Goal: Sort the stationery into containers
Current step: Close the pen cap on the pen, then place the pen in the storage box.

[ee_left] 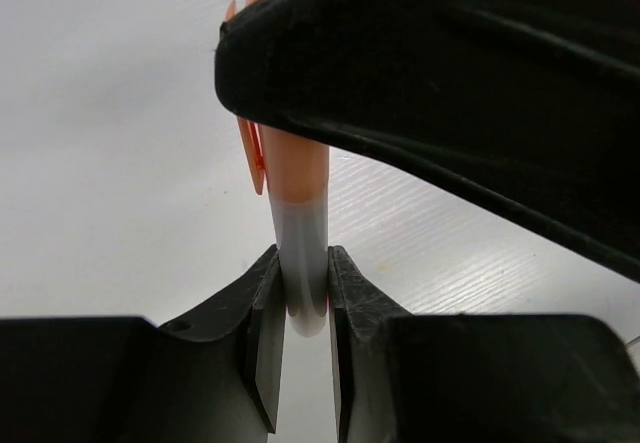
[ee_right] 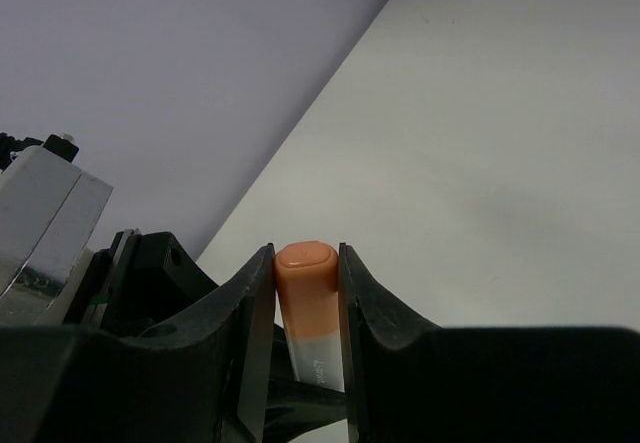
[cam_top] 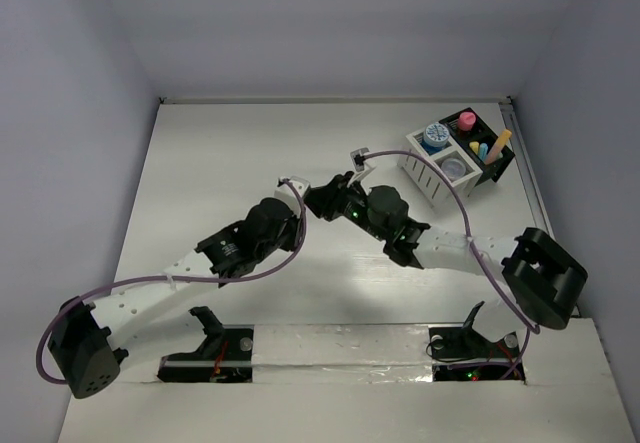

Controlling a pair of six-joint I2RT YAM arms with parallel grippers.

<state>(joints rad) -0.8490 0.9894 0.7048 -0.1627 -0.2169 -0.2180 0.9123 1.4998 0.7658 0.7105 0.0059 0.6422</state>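
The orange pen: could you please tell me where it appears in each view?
Top external: hidden where the left gripper and right gripper meet.
Left wrist: pen upright at centre, white end gripped.
Right wrist: pen bottom centre, orange end gripped.
Shared landmark: the white table.

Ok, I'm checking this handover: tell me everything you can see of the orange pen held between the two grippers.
The pen is short and plastic-looking: a peach-orange cap with a flat side clip, over a frosted white barrel bearing faint print. The left gripper clamps the white end, the right gripper the cap's rounded tip. It hangs over the white table, touching nothing else.
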